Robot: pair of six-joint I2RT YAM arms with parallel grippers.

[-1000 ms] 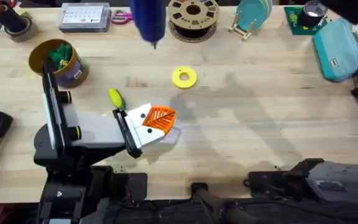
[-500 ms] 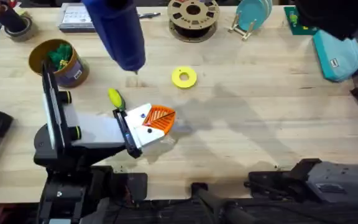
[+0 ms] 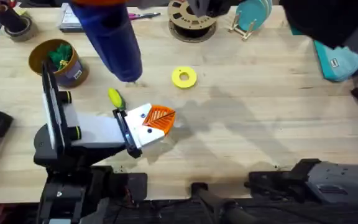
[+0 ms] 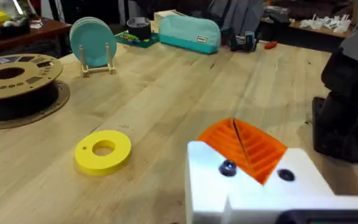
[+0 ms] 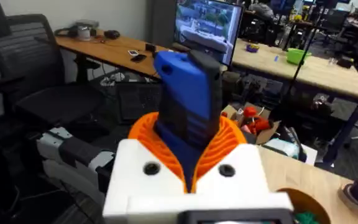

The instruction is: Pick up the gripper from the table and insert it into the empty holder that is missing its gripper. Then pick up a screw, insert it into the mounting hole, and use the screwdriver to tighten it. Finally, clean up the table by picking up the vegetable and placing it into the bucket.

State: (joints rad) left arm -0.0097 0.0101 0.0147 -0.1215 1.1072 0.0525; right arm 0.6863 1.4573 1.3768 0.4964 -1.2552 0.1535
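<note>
My right gripper (image 5: 188,134) is shut on the blue screwdriver (image 5: 188,93), which stands between its orange pads. From overhead the screwdriver (image 3: 112,37) looms large, its tip down above the table just beyond the yellow vegetable (image 3: 115,98). My left gripper (image 3: 160,118) rests low on the table beside the vegetable. It is shut, its two orange wedges (image 4: 241,143) pressed together in white blocks (image 4: 253,186), each showing a dark screw head (image 4: 227,167). The tan bucket (image 3: 58,62), with something green inside, stands at the left.
A flat yellow ring (image 3: 184,77) lies mid-table, also in the left wrist view (image 4: 102,149). A brown spool (image 3: 192,15), a teal plate rack (image 3: 250,15), a teal pouch (image 3: 340,59) and a parts box (image 3: 82,17) line the far edge.
The right arm has carried the screwdriver leftward and nearer, its tip now closer to the vegetable and the left gripper. The left arm has not moved.
</note>
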